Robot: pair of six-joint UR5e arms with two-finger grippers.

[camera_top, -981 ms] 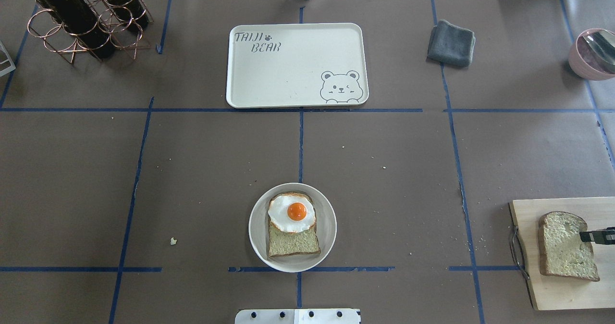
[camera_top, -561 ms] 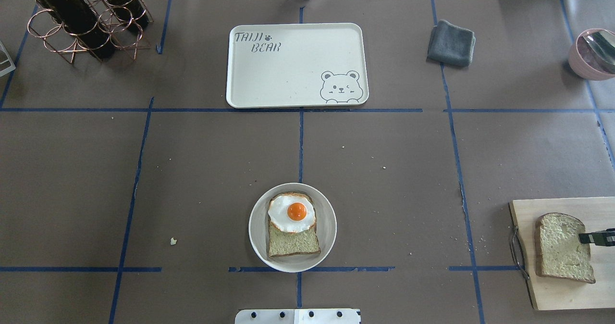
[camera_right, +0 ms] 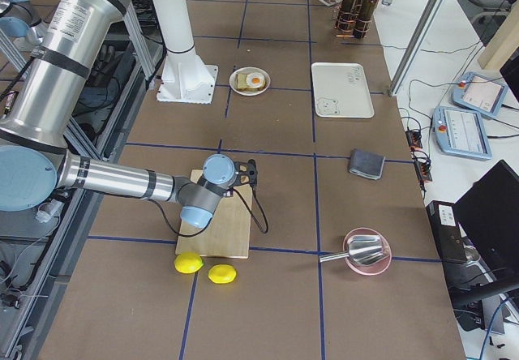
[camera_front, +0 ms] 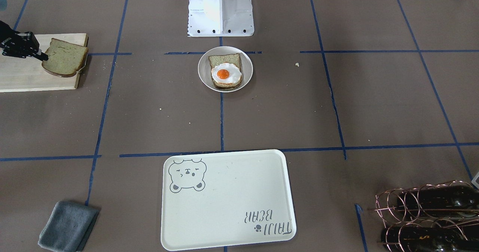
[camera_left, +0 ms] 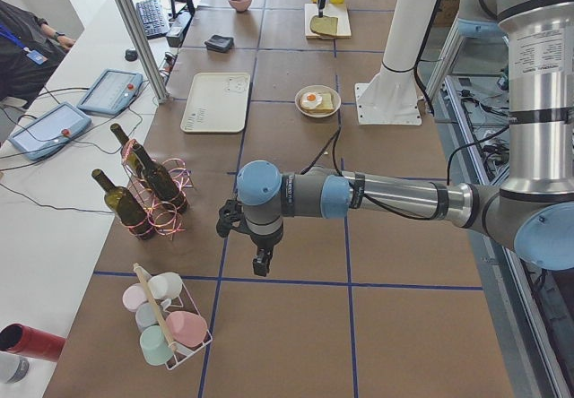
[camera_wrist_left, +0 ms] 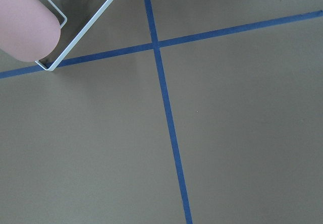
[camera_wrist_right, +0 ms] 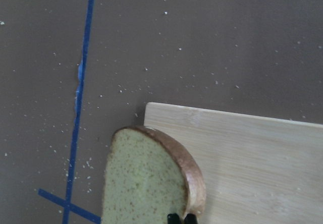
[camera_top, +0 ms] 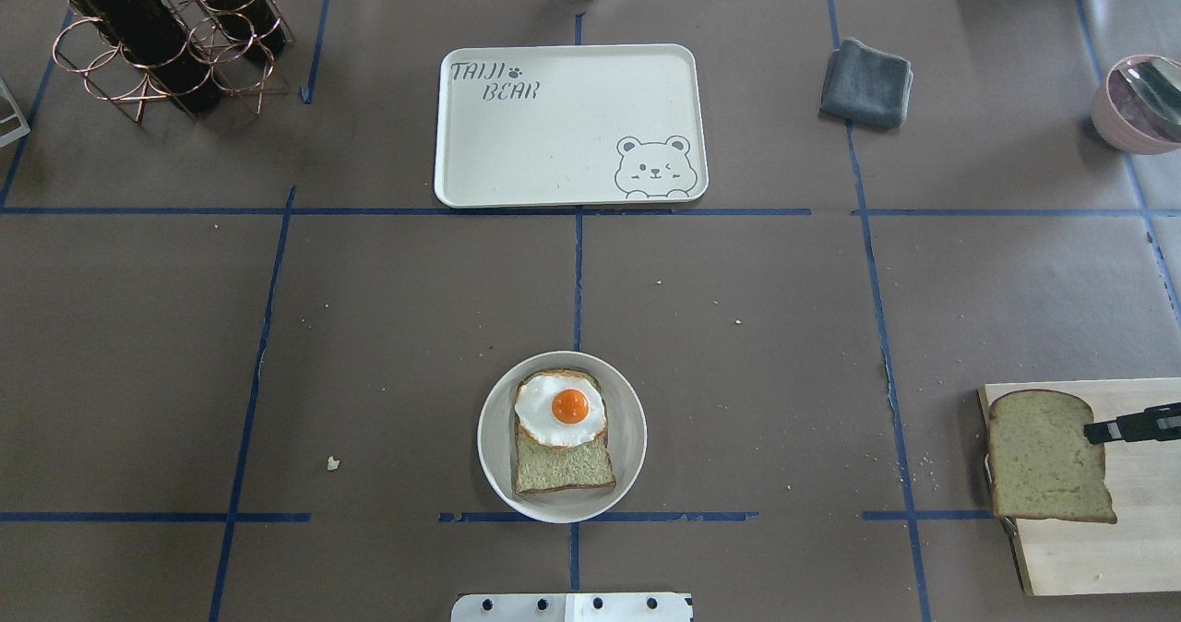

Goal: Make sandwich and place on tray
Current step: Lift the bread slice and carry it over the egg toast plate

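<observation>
One bread slice (camera_top: 563,465) with the fried egg (camera_top: 560,408) on it lies in the small round white dish (camera_top: 489,437) at the table's near middle. My right gripper (camera_top: 1100,433) is shut on the edge of the second bread slice (camera_top: 1043,456) and holds it raised over the left end of the wooden cutting board (camera_top: 1135,530). The right wrist view shows the slice (camera_wrist_right: 146,183) pinched between the fingertips (camera_wrist_right: 174,218). The white bear tray (camera_top: 572,124) lies bare at the far middle. My left gripper (camera_left: 260,259) hangs over bare table far to the left; I cannot tell its state.
A grey cloth (camera_top: 867,82) lies right of the tray. A pink bowl with a spoon (camera_top: 1139,105) is at the far right. A copper wine rack with bottles (camera_top: 157,31) stands at the far left. Two lemons (camera_right: 188,263) lie beyond the board. A cup rack (camera_left: 166,326) stands near my left gripper.
My right gripper has lifted the bread slice off the cutting board and carried it left, so it now overhangs the board's left edge. Dish, egg and tray have not moved.
</observation>
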